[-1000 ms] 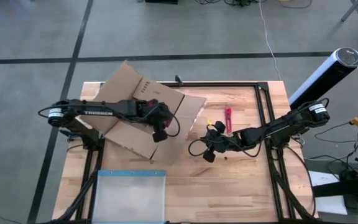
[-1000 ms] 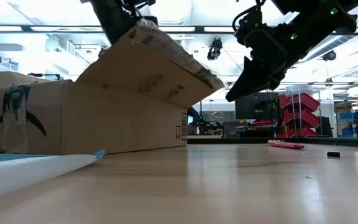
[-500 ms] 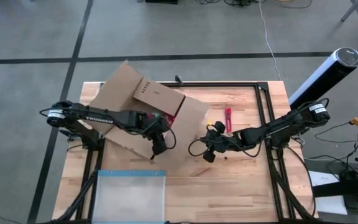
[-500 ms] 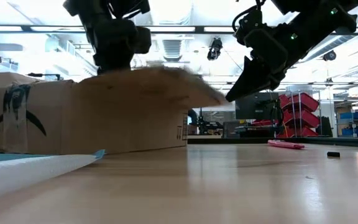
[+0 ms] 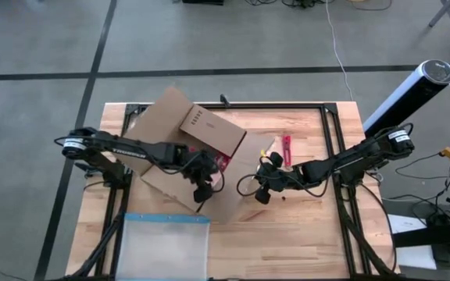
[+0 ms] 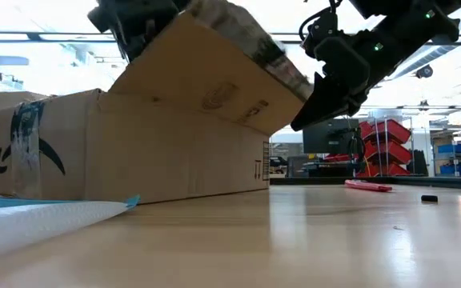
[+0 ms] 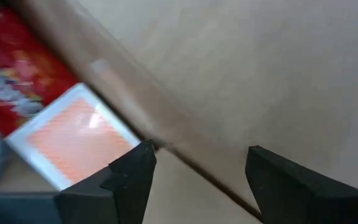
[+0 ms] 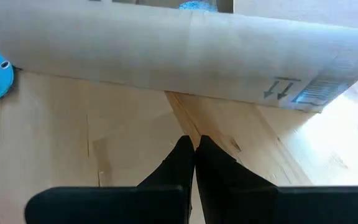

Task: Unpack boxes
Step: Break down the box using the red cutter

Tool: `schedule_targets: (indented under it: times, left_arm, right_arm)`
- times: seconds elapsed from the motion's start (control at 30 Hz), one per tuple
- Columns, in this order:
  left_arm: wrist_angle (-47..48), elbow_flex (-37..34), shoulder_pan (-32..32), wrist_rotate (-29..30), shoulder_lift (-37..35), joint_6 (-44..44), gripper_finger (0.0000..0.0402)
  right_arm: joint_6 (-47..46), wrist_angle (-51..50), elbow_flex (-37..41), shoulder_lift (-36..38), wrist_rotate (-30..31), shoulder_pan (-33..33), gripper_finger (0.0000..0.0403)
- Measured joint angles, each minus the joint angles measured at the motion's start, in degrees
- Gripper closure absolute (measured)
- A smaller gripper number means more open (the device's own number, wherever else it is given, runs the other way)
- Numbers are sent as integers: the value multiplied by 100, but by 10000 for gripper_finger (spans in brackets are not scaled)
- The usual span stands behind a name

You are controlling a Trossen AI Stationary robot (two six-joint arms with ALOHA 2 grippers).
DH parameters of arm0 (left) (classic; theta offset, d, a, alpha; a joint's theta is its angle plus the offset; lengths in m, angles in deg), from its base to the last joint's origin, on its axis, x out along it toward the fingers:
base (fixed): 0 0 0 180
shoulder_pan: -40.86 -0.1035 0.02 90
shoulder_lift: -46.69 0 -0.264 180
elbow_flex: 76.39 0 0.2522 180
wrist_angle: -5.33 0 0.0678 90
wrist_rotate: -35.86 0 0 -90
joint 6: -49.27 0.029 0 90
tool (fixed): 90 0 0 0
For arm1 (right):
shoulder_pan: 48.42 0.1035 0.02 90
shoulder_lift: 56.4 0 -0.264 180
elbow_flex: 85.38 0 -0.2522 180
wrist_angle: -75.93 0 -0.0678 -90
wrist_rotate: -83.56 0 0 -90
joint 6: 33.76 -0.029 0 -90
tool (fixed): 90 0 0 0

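The box (image 5: 180,148), a brown corrugated carton, lies on the left half of the wooden table (image 5: 303,226), set at an angle to the table's edges. One flap (image 6: 206,76) is raised and slopes upward toward the right in the low view, carrying printed marks; black printing also shows on the carton's side wall at its left end. Red contents (image 5: 223,162) are visible at the opened edge in the high view, and the left wrist view shows a red printed package (image 7: 17,56) and an orange-and-white card-like item (image 7: 73,140) inside, past a cardboard edge. The left pincer (image 5: 201,190) hangs over the near right edge of the box, its fingers (image 7: 132,174) spread apart with nothing gripped between them. The right pincer (image 5: 261,193) is held above the table just right of the box, near the middle of the table; its fingers (image 8: 185,158) are pressed together and hold nothing, pointing toward the carton's side, where arrows and a barcode label (image 8: 312,93) show. A small red tool (image 5: 286,149) lies on the table beyond the right pincer, apart from the box. A clear pouch with a blue edge (image 5: 165,246) lies at the near edge of the table, in front of the box.
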Motion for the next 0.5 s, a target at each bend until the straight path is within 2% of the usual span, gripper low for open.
schedule_targets:
  times: [0.07,0.2,0.5]
  left_arm:
    - [-48,0,10,-239,-12,6,161]
    - [-215,0,28,-297,-55,46,157]
    - [-624,0,163,-796,52,57,170]
  right_arm:
    - [1,0,0,0,2,0,403]
    - [2,1,0,0,2,0,403]
    - [2,0,0,2,2,2,403]
